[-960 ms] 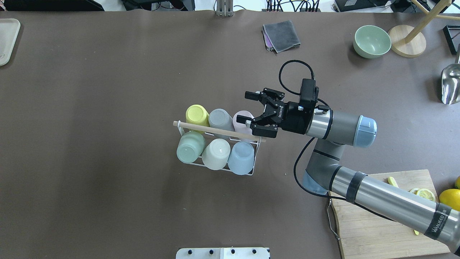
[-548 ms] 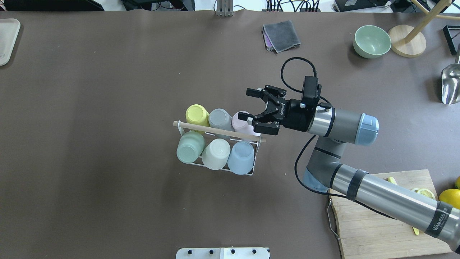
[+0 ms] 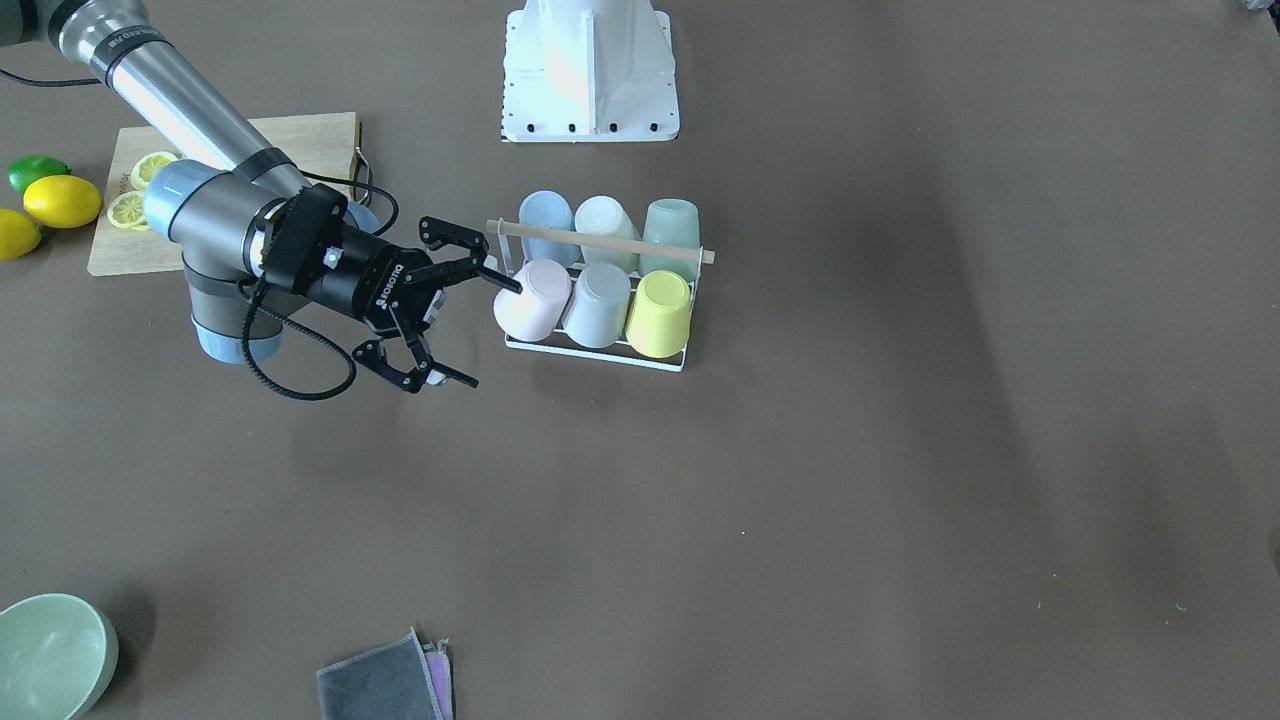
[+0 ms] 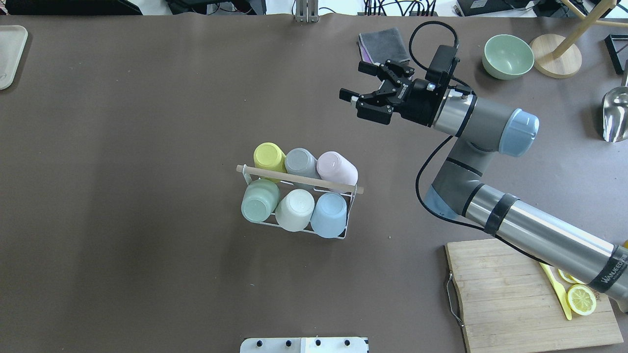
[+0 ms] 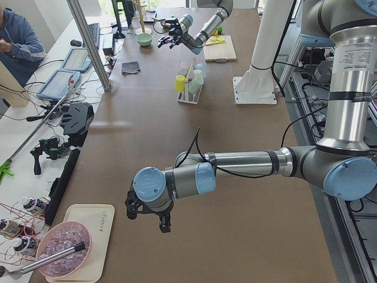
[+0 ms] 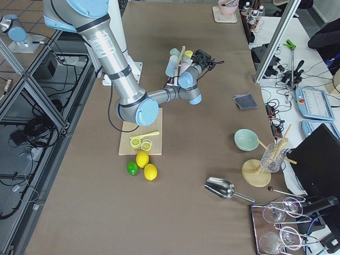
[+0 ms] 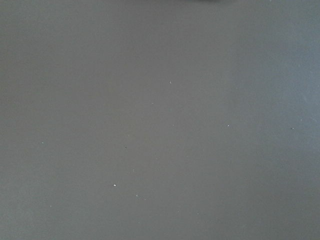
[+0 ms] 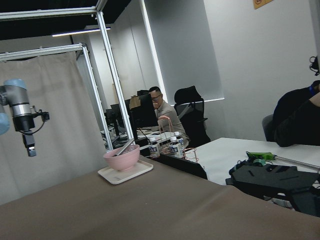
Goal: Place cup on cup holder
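Observation:
The cup holder (image 4: 274, 173), a white wire rack with a wooden rod handle, stands mid-table and also shows in the front view (image 3: 600, 243). It holds several upturned cups: yellow, grey and pink (image 4: 337, 168) in the far row, green, white and blue in the near row. My right gripper (image 4: 355, 80) is open and empty, raised above the table and clear of the rack, on its far right side; in the front view (image 3: 492, 335) it shows beside the pink cup (image 3: 530, 298). My left gripper (image 5: 150, 215) hangs high over the table's left end; it is open.
A grey cloth (image 4: 385, 46) and a green bowl (image 4: 508, 56) lie at the far right. A wooden stand base (image 4: 556, 55) and metal scoop (image 4: 615, 115) are beyond. A cutting board (image 4: 515, 294) with lemon slices lies under the right arm. A tray (image 4: 10, 54) sits far left.
My right gripper, open throughout, has pulled away from the pink cup, rising and moving toward the far side. The pink cup stays on the rack.

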Robot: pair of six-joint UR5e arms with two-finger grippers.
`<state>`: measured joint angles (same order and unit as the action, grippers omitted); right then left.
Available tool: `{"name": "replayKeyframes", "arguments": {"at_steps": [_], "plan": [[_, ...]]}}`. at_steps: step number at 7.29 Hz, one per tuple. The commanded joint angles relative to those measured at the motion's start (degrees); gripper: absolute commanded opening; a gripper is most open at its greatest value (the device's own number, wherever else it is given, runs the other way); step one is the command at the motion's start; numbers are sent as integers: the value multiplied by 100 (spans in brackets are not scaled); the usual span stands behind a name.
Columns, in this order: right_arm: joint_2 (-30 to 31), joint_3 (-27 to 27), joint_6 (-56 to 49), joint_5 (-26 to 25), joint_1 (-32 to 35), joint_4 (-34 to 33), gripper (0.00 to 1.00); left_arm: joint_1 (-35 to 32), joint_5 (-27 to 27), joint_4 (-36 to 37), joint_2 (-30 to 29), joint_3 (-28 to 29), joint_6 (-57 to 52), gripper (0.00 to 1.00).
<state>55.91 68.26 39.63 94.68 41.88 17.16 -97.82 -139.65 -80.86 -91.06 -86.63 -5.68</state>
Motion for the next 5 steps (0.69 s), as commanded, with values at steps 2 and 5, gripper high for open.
{"name": "replayKeyframes", "arguments": {"at_steps": [2,5], "plan": [[61,617,10,-677,417,-2674,100,8,-1,0,9,-12,6,98],[893,2273,19,-627,549,-6537,100,0,-1,0,9,-12,6,98]]}}
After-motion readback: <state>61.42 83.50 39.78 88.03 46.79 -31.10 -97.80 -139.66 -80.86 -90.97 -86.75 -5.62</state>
